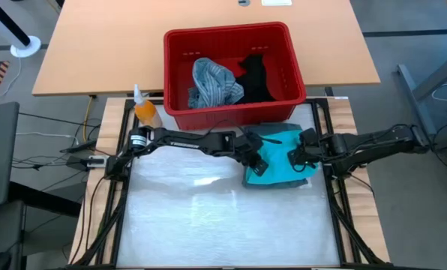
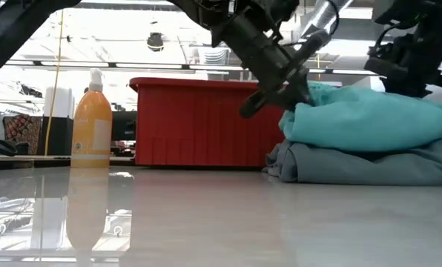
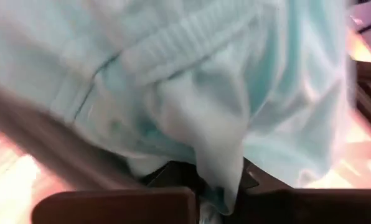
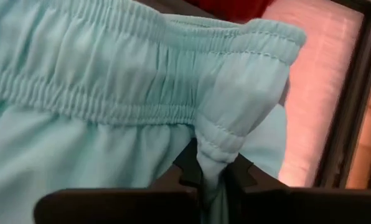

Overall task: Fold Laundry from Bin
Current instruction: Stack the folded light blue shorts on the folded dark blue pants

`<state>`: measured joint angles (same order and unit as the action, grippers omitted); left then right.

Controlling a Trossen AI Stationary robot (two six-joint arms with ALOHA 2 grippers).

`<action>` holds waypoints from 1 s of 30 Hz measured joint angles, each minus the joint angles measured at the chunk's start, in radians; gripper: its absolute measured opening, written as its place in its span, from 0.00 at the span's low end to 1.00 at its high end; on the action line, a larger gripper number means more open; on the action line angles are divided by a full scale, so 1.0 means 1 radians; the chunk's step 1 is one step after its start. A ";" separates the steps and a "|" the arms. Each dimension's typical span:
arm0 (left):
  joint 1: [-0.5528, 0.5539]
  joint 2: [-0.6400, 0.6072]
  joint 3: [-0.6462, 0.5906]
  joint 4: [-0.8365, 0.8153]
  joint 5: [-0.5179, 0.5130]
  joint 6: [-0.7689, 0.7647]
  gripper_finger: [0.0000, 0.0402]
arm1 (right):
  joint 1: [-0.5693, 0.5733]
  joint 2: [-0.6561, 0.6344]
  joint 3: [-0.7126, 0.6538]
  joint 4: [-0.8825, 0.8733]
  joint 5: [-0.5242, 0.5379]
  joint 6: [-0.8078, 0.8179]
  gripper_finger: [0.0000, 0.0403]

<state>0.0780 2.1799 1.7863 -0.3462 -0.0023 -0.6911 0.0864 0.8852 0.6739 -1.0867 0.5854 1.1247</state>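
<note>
Left gripper (image 1: 259,159) clamped on a fold of the turquoise garment (image 1: 277,156); in the left wrist view cloth bunches between the dark fingers (image 3: 167,177). Right gripper (image 1: 297,158) pinched on the same garment's elastic waistband, hem caught between its fingers (image 4: 185,163) (right wrist view shows this plainly). Both grippers sit close, the turquoise cloth spanning the gap between them.

Under the grippers: turquoise garment lying atop a folded grey-green garment (image 2: 354,165), the two stacked on the white table surface (image 1: 208,217).

Beyond the grippers, toward the far edge: red bin (image 1: 231,45), slotted sides, touching or nearly touching the stack. Inside it, a blue-grey striped shirt (image 1: 212,82) crumpled beside a black garment (image 1: 255,75).

Out past the left gripper, along its arm: orange bottle with white pump top (image 1: 144,109), upright just beside the bin's corner.

Behind the bin: a wooden tabletop (image 1: 118,45).
</note>
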 joint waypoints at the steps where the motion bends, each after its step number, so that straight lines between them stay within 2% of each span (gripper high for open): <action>1: 0.004 0.000 0.000 -0.012 -0.002 -0.002 0.04 | -0.004 0.000 0.000 0.008 0.000 -0.008 0.16; 5: 0.015 0.000 0.000 -0.015 -0.002 -0.037 0.13 | -0.035 0.000 0.001 0.032 -0.020 -0.073 0.29; 10: 0.020 0.000 0.000 -0.012 0.026 -0.054 0.24 | -0.096 0.000 0.034 -0.001 -0.110 -0.187 0.47; 15: 0.021 0.000 0.000 0.001 0.023 -0.063 0.32 | -0.133 0.001 0.131 -0.047 -0.083 -0.259 0.62; 19: 0.022 0.000 0.000 0.000 0.024 -0.064 0.35 | -0.159 0.000 0.240 -0.125 -0.041 -0.290 0.64; 23: 0.024 -0.005 0.000 -0.011 0.028 -0.065 0.36 | -0.162 -0.003 0.336 -0.119 -0.048 -0.331 0.64; 27: 0.024 -0.028 0.000 -0.032 0.018 -0.058 0.36 | -0.087 -0.013 0.328 0.062 -0.072 -0.395 0.65; 30: 0.024 -0.069 0.000 -0.070 -0.030 -0.020 0.36 | -0.006 -0.024 0.247 0.216 -0.015 -0.415 0.65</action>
<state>0.1020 2.1109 1.7863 -0.4162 -0.0322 -0.7111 0.0805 0.8612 0.9208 -0.8711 0.5700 0.7096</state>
